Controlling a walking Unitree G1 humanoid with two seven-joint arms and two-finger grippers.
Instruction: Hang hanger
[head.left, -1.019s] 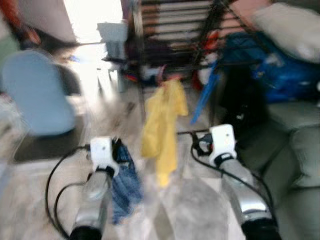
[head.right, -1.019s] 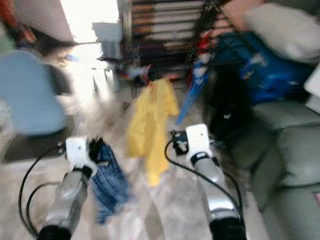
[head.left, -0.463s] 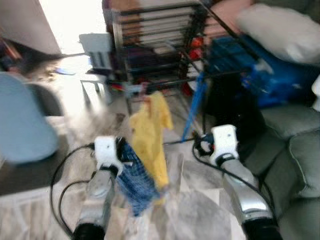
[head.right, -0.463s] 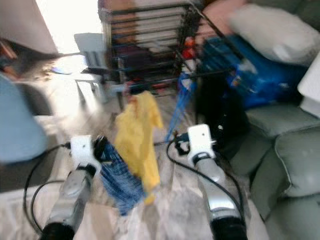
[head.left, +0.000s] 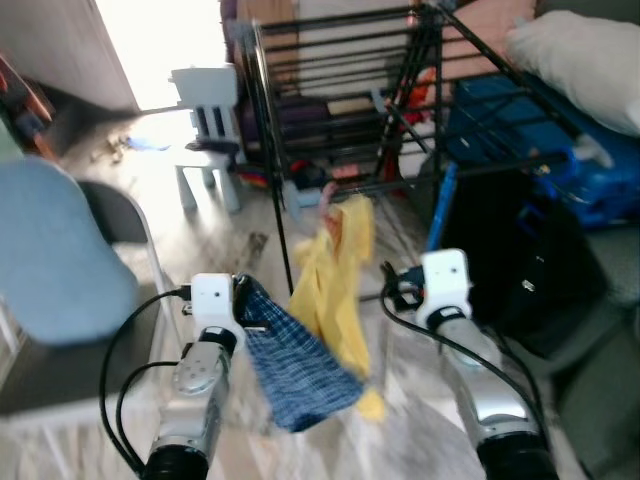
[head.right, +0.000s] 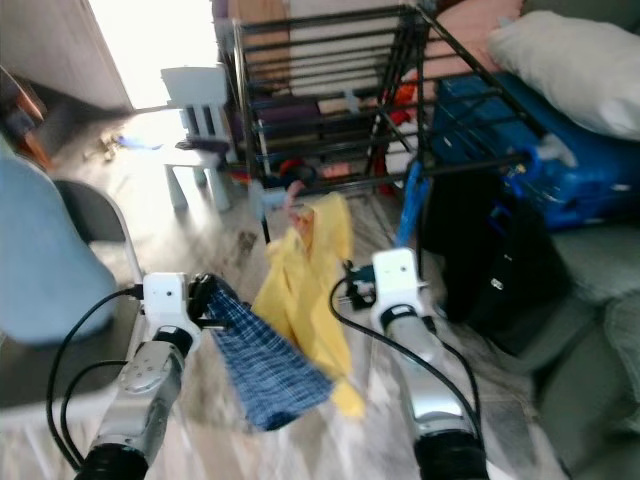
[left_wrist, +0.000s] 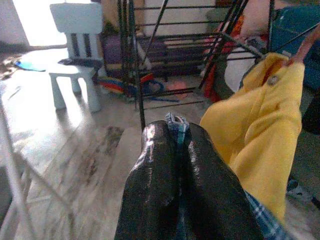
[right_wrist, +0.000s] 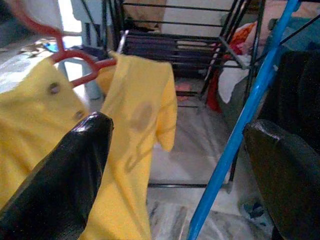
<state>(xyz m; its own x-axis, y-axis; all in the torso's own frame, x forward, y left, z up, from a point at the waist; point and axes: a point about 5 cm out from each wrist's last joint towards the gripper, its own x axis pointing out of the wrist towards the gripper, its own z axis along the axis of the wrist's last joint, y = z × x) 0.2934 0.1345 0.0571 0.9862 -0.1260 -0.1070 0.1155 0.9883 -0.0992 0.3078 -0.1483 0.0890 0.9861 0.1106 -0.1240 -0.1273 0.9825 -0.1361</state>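
Left gripper (left_wrist: 177, 145): clamped on blue checked cloth (head.left: 295, 365).
Right gripper (right_wrist: 180, 165): fingers spread, beside yellow garment (head.left: 335, 290).
Room: pale floor (head.left: 215, 225), black drying rack (head.left: 340, 90).
Hanger (right_wrist: 75, 62): red, inside yellow garment, before the rack.

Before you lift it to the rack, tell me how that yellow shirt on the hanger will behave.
Probably floppy: the yellow shirt sags in loose folds below its red hanger. It looks thin, so likely light and apt to swing. It may brush the blue checked cloth, clamped in the left gripper beside it.
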